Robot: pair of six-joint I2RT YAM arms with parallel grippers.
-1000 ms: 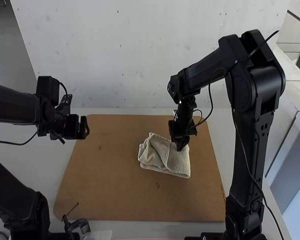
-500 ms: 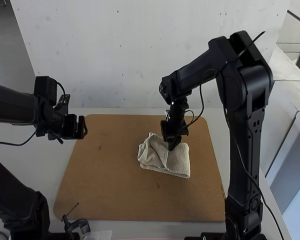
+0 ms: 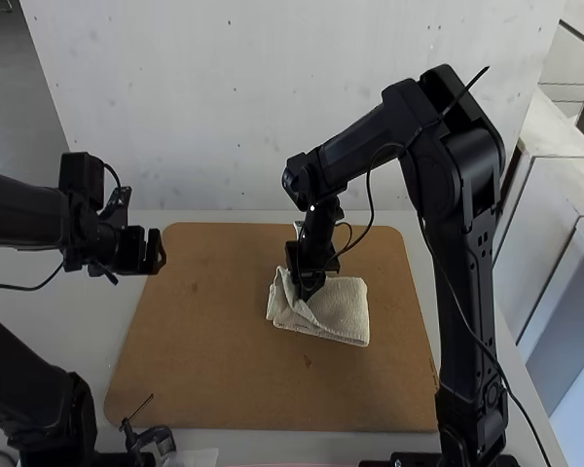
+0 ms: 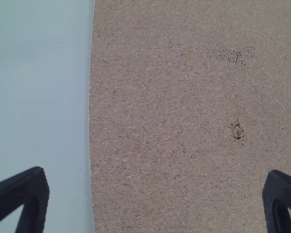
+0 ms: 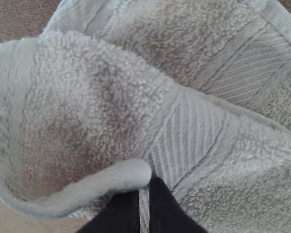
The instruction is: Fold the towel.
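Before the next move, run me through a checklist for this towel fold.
1. Towel resting on board: ok.
2. Left gripper away from the cloth, jaws wide apart: ok.
3. Right gripper down at the flap, jaws close together: ok.
4. Cloth firmly caught in the right jaws: cannot tell.
5. Flap lying flat: not ok, its edge curls up by the right gripper.

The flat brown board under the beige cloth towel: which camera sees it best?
The high view: all four sides of the board show around the towel. The left wrist view shows one edge close up; the right wrist view, small patches beside the towel.
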